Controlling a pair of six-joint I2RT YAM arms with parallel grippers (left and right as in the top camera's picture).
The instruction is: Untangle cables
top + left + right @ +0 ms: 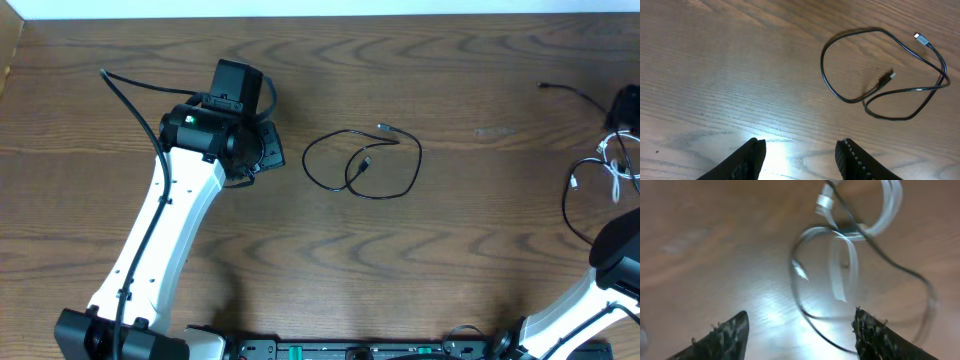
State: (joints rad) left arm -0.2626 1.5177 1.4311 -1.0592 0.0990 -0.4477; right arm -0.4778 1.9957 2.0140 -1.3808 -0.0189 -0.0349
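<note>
A black cable (362, 165) lies in a loose double loop on the wooden table's middle; it also shows in the left wrist view (880, 75), apart from other cords. My left gripper (800, 155) is open and empty, left of that loop. At the right edge a white cable (610, 165) lies crossed with another black cable (570, 200). In the blurred right wrist view the white cable (850, 255) and the black cable (890, 262) overlap. My right gripper (800, 335) is open above them, a black strand passing between its fingers, not held.
The wooden table (450, 260) fills the view. A black cord end (560, 90) lies at the far right. The left arm (190, 190) reaches up the left side. The right arm (610, 270) sits at the lower right corner.
</note>
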